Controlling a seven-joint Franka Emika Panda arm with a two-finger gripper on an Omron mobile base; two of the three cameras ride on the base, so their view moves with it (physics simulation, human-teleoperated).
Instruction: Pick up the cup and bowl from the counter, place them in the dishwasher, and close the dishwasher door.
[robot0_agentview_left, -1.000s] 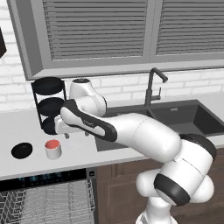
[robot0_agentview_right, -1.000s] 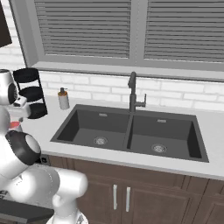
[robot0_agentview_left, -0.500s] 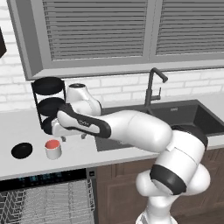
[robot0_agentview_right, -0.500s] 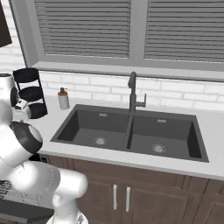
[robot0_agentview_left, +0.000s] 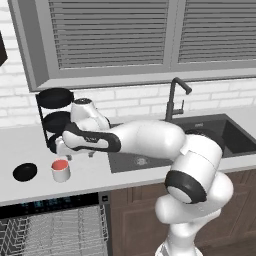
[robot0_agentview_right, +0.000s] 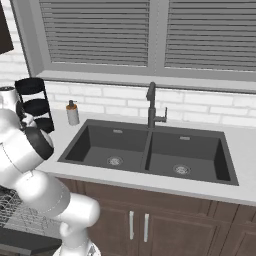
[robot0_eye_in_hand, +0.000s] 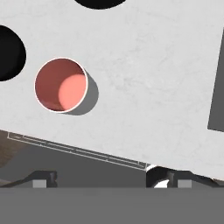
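So the gripper (robot0_eye_in_hand: 103, 178) is sitting with its jaws spread as wide as they go, nothing between them and nothing touching them; the two dark fingertips (robot0_eye_in_hand: 41, 178) are poking up at the bottom of the hand view, looking straight down at the counter (robot0_eye_in_hand: 148, 78); taking the cup (robot0_eye_in_hand: 61, 85) as the landmark, the claw is hovering above it and off to one side, not over it; in the left base view the cup (robot0_agentview_left: 60, 170) is standing upright near the front edge of the counter (robot0_agentview_left: 125, 172), red inside showing, with the hand hanging just above and behind it; the bowl (robot0_agentview_left: 25, 172) is sitting just beside the cup on the side away from the sink (robot0_agentview_left: 200, 137), close but apart; in the hand view the bowl (robot0_eye_in_hand: 9, 52) is getting cut off by the frame edge; behind the cup the wire stand (robot0_agentview_left: 54, 117) with black trays is standing against the brick wall, so that side is tight; toward the sink from the cup there's a good bare stretch of counter; right below the cup's stretch of counter the dishwasher (robot0_agentview_left: 55, 202) is showing its control strip, and the racks (robot0_agentview_left: 50, 232) are sticking out; in the right base view a soap bottle (robot0_agentview_right: 73, 113) is sitting between the stand (robot0_agentview_right: 36, 105) and the sink (robot0_agentview_right: 147, 150).
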